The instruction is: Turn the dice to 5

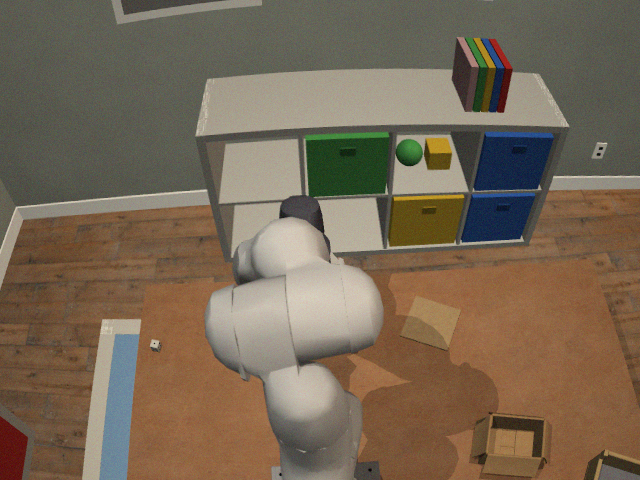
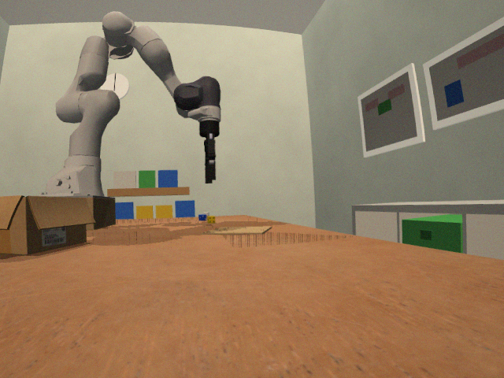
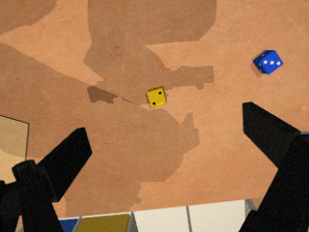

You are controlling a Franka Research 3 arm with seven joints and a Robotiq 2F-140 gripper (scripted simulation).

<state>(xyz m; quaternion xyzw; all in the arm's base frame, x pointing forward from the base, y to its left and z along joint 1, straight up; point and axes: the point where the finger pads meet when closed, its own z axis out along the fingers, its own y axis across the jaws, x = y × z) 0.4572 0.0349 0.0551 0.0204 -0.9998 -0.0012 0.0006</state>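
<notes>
The yellow die [image 3: 156, 97] lies flat on the orange floor mat and shows two pips on top; it also shows small in the exterior view [image 2: 211, 220]. The blue die [image 3: 267, 62] lies at the upper right of the wrist view with three pips facing me; it also shows in the exterior view [image 2: 201, 217]. The white die [image 1: 155, 345] lies at the left edge of the orange mat in the top view. The tan square mat [image 1: 430, 321] lies flat toward the shelf. My gripper [image 3: 162, 130] hangs high above the yellow die, open and empty.
A white shelf unit [image 1: 379, 160] with coloured bins stands behind the mat. An open cardboard box [image 1: 511, 444] sits at the front right. A blue and grey strip [image 1: 113, 397] lies at the left. The arm hides the yellow and blue dice in the top view.
</notes>
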